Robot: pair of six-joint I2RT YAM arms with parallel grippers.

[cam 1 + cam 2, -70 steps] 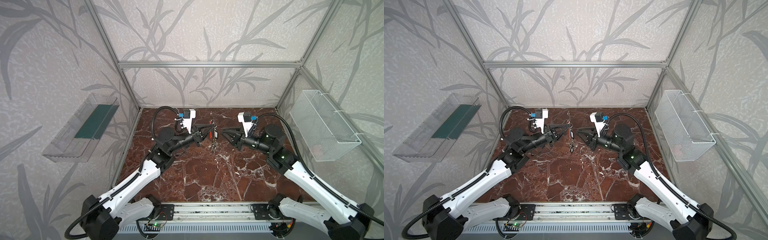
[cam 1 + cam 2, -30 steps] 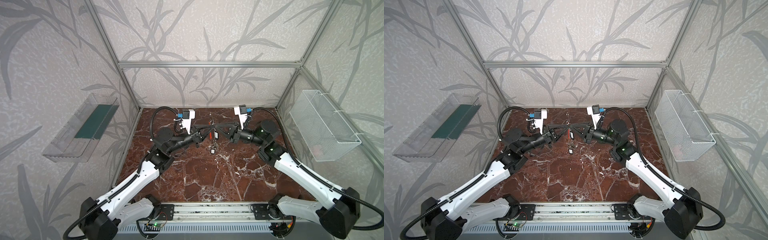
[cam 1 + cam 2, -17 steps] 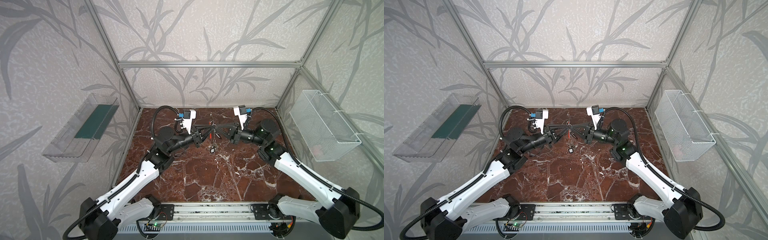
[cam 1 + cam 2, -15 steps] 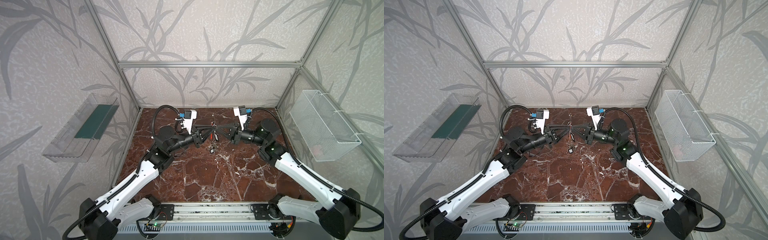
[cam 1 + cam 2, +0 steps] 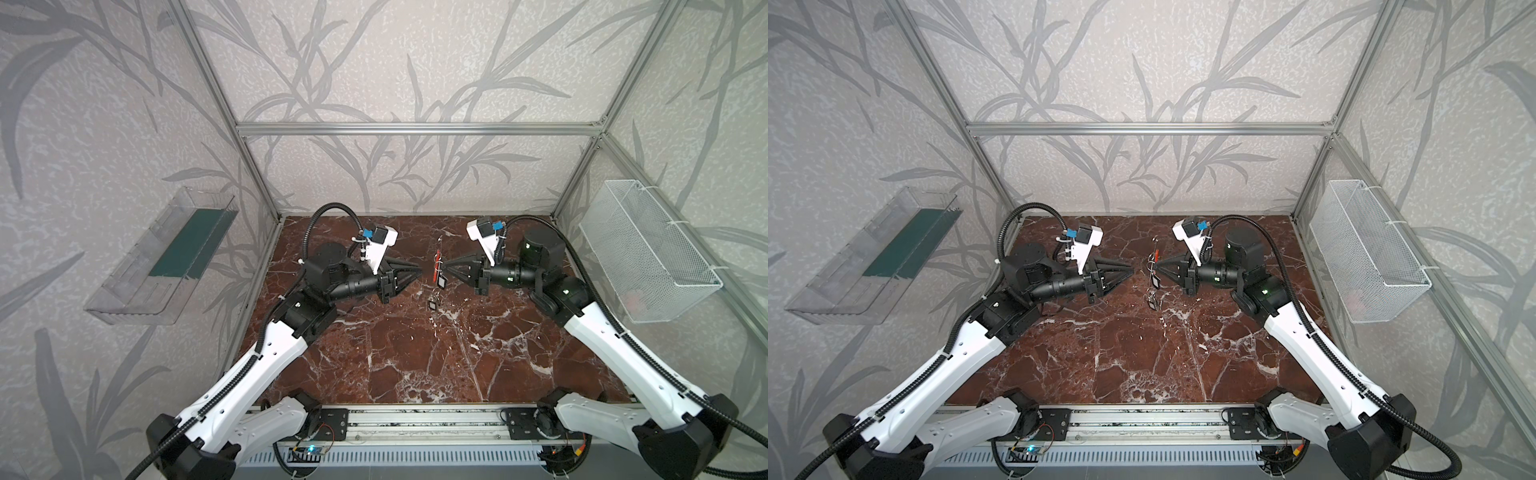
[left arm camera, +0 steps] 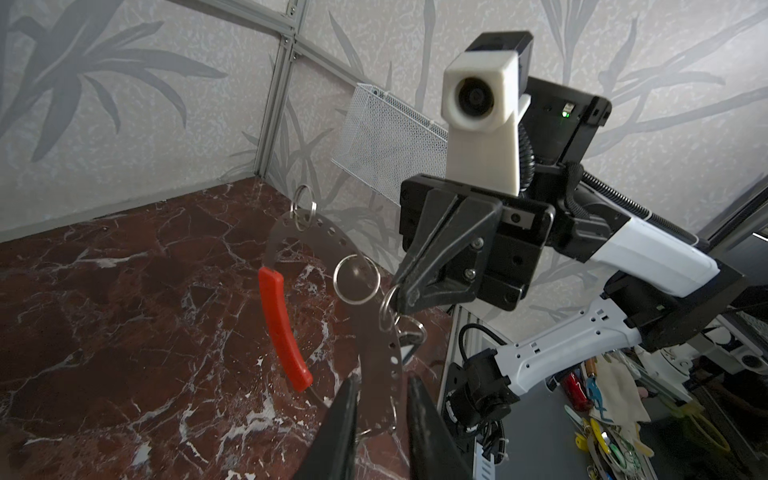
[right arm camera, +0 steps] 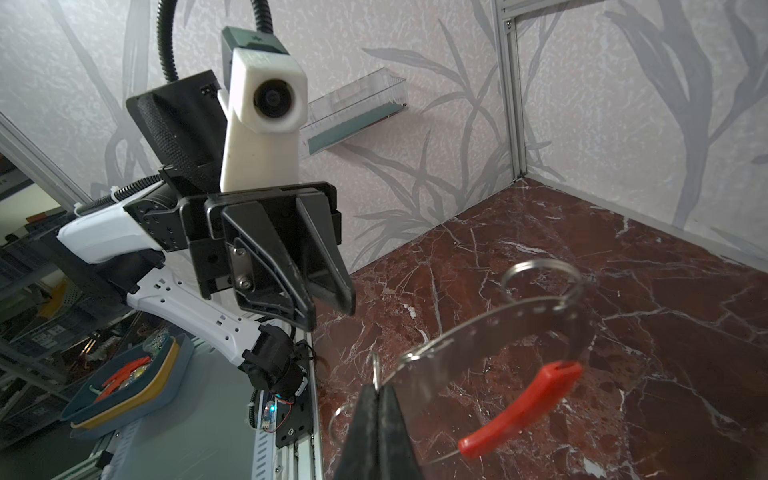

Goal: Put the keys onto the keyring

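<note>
Left gripper [image 5: 420, 273] released, slightly open; right gripper [image 5: 445, 266] pinches keyring [image 6: 374, 357]; keys [image 5: 441, 283] barely discernible.

2 white arms [image 5: 266, 361], black joints [image 5: 328, 266], ribbed cables [image 7: 165, 41], black fingers [image 7: 270, 266].

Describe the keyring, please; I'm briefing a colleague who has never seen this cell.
Above the red marble table, look at the gap between the two arm tips. The keyring hangs from the right gripper: a flat grey perforated band, alone in bearing a bright red arc.
</note>
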